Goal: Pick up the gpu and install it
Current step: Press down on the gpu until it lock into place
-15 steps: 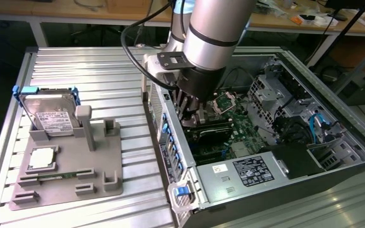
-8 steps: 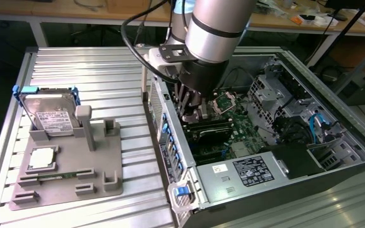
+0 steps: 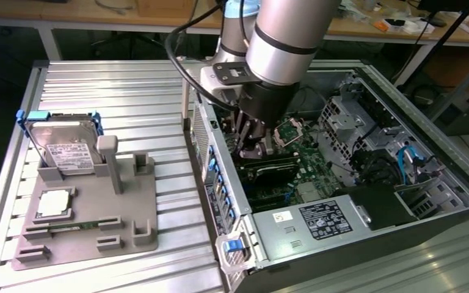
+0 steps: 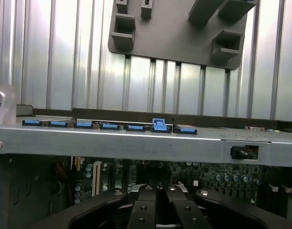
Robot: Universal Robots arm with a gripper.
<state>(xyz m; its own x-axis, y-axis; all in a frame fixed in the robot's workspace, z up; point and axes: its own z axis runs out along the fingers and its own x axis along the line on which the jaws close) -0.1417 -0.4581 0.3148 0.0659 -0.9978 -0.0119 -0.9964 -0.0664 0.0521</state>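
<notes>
The arm reaches steeply down into the open computer case [image 3: 430, 183], wrist nearly vertical, gripper [image 3: 251, 141] low over the motherboard [image 3: 300, 165]. Fingers [image 4: 146, 205] are pinched together, clenched. The gpu [image 3: 269, 165] sits dark and flat right beneath them, inside the case; whether it's gripped, I can't tell. On the grey holder [image 3: 96, 207] stands 1 hard drive [image 3: 63, 146].

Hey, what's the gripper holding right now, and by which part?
Cannot be told: the gripper is shut inside the computer case, just above the gpu, but any contact is hidden.
</notes>
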